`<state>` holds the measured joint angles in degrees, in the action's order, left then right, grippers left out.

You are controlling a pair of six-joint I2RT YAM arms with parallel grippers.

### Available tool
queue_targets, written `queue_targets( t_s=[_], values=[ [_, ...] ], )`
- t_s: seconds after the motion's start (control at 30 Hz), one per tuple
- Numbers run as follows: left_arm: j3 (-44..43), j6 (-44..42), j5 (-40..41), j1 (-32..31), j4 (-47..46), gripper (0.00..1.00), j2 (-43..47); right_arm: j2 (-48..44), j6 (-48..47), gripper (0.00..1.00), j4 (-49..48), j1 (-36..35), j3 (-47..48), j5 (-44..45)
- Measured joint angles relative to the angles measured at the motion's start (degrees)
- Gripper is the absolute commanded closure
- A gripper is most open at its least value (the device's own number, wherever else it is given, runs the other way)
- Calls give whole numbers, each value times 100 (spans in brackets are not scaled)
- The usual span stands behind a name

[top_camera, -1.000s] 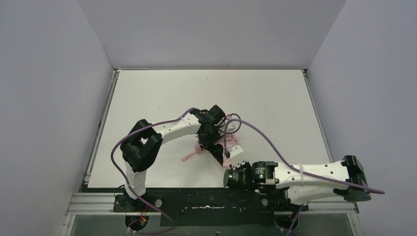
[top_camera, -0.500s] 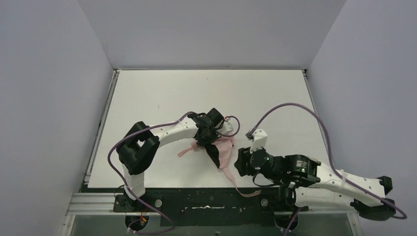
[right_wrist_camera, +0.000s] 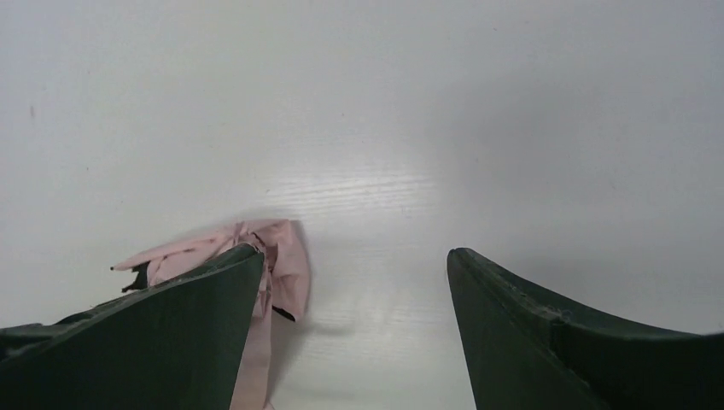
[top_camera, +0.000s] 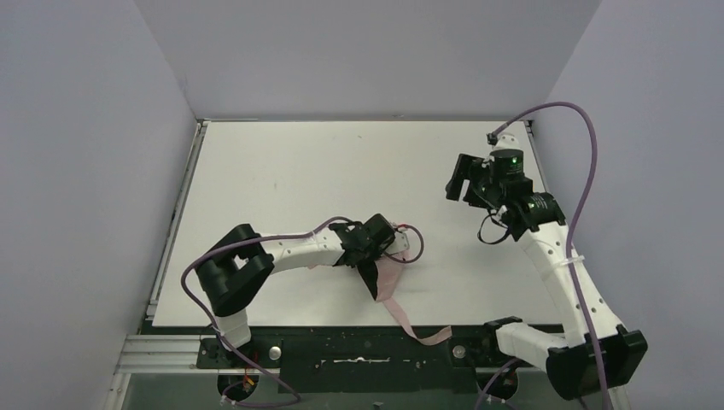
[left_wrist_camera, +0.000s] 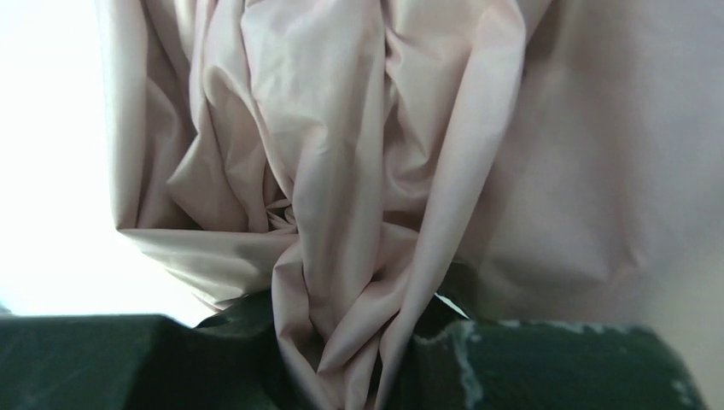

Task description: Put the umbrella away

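Apparently the left end effector [left_wrist_camera: 341, 369] pinches the umbrella [left_wrist_camera: 324, 171] fabric.

- the umbrella [left_wrist_camera: 341, 154] is thin pink cloth, soft and full of crinkles, with a little shine on the folds.
- its strap [top_camera: 417, 331] looks like a flat pink cloth band.
- the counter [right_wrist_camera: 444, 102] is white and smooth, with faint grain lines and a dull shine.
- the jaws of the left gripper [left_wrist_camera: 350, 342] are dark matt plastic with pale scuffs.
- the jaws of the right gripper [right_wrist_camera: 354, 282] are dark and matt too.
- the arm shells [top_camera: 294, 245] are smooth white plastic.
- the cables [top_camera: 563, 105] look purple and rubbery.
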<state>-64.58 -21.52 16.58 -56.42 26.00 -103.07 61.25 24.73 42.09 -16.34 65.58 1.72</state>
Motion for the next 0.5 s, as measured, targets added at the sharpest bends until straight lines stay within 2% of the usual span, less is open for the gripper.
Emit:
queue_targets(
  t_s=[0.1,0.27,0.37,0.5],
  values=[
    [330,-232,463,-328,-529,100,63,562,-380,15,-634,470,0,-870],
    [1029,-804,920,-758,-1491,100,282,1161,-957,19,-1547,516,-13,-1650],
    [1154,-1034,997,-852,-1738,100,306,1397,-1521,17,-2061,514,-162,-2107],
    [1207,-1248,1001,-876,-1965,100,299,1683,-2527,14,-2240,514,-391,-2796]
  ],
)
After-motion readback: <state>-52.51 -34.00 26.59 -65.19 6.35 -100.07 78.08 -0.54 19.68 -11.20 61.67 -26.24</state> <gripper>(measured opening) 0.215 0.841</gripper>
